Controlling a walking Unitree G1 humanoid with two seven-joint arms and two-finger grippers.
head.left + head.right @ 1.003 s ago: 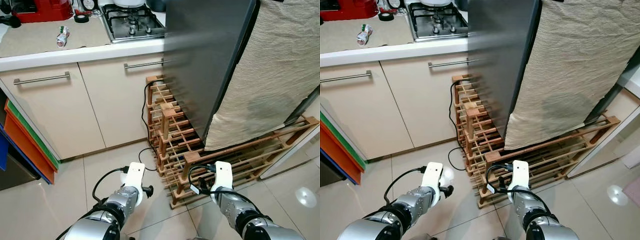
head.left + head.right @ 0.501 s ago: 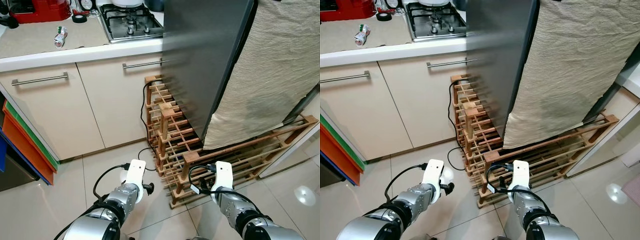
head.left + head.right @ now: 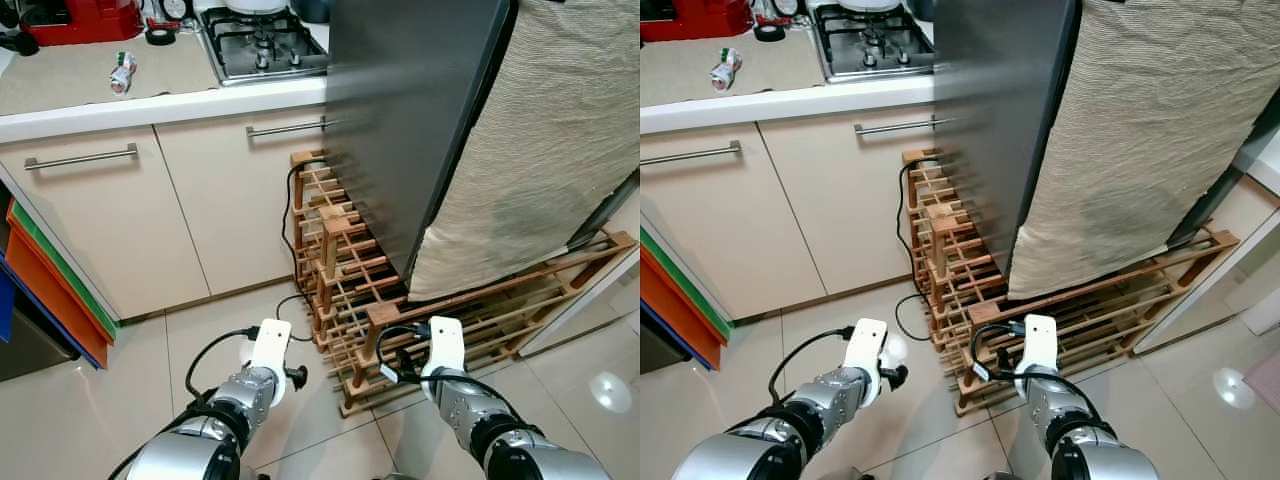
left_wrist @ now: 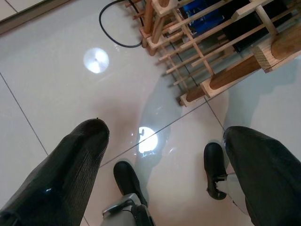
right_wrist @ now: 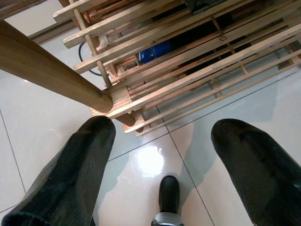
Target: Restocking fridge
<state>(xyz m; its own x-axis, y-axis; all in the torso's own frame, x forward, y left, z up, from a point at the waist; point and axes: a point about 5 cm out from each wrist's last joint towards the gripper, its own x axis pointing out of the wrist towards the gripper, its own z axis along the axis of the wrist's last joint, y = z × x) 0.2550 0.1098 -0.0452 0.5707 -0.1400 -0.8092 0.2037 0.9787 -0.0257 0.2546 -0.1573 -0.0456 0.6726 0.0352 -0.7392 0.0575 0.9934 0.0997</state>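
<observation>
at twelve o'clock your fridge [image 3: 420,110] stands closed above the wooden rack [image 3: 345,265], and since a second ago your grippers have barely shifted, both spread wide and empty, so restocking hasn't begun.

Glossy pale floor tiles [image 3: 110,400] mirror round ceiling lights. Cream cabinets [image 3: 120,220] with steel bar handles stand under a tabletop [image 3: 70,85] bearing a gas hob [image 3: 262,45]. A wooden rack [image 3: 350,290] sits low beside the cabinets, a black cable [image 3: 290,230] running down past it to the floor
</observation>
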